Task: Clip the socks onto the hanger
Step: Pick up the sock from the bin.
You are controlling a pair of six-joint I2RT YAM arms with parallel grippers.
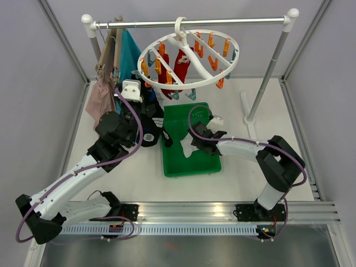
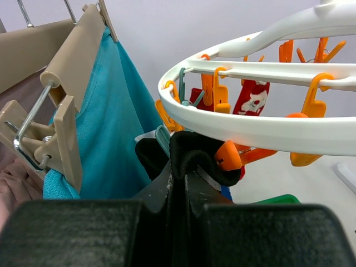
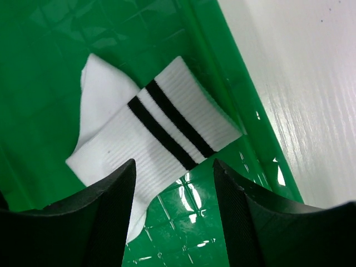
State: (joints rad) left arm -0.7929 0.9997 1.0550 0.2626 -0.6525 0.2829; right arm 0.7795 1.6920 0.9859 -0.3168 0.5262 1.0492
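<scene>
1. The left hand (image 2: pixel 178 186) is clenching a black sock (image 2: pixel 196 158), holding it up just under the rim of the hanger (image 2: pixel 261 133), beside an orange clip (image 2: pixel 229 156).
2. The right hand (image 3: pixel 173 167) is hovering with jaws spread over a white sock (image 3: pixel 158 130) with two black stripes, which is lying in the green tray (image 3: pixel 50 50).
3. A teal cloth (image 2: pixel 114 122) on a beige clip hanger (image 2: pixel 64 125) is crowding the left hand's left side.
4. Red socks (image 1: pixel 181 64) are hanging clipped inside the ring.
5. Only the top view is showing the rail (image 1: pixel 222 22) carrying the hanger and the tray sitting on the tabletop (image 1: pixel 144 183).
</scene>
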